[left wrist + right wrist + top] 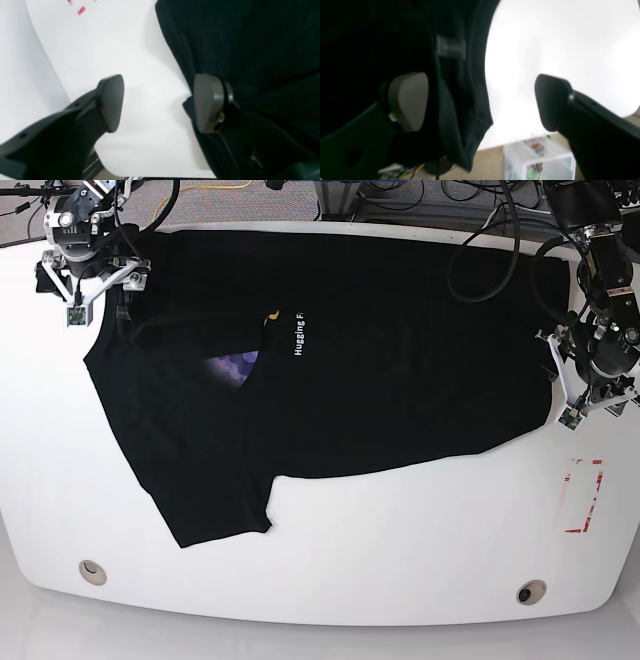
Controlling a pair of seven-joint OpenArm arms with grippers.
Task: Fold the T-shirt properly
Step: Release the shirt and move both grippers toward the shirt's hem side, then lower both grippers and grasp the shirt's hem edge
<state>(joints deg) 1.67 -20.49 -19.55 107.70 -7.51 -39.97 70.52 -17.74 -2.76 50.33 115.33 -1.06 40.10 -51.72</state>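
Two grippers stand with jaws wide apart, neither clamped on anything. On the left gripper (157, 102), one pad (207, 102) rests against the black edge of the T-shirt (330, 380) at 3 o'clock in its wrist view, while the other pad (111, 102) hangs over bare white table (145, 62). The right gripper (482, 100) straddles a hanging fold of the same cloth, with a small blurred white tag (451, 47) at 12 o'clock that cannot be read. White lettering (297, 338) near the shirt's middle reads "Hugging F", the rest hidden under a fold; a purple patch (236, 366) and a speck of yellow show beside it at 9 o'clock. Spread across the table's far half, the shirt has one sleeve (225, 515) pointing toward 6 o'clock. Red markings (583, 495) sit at 4 o'clock.
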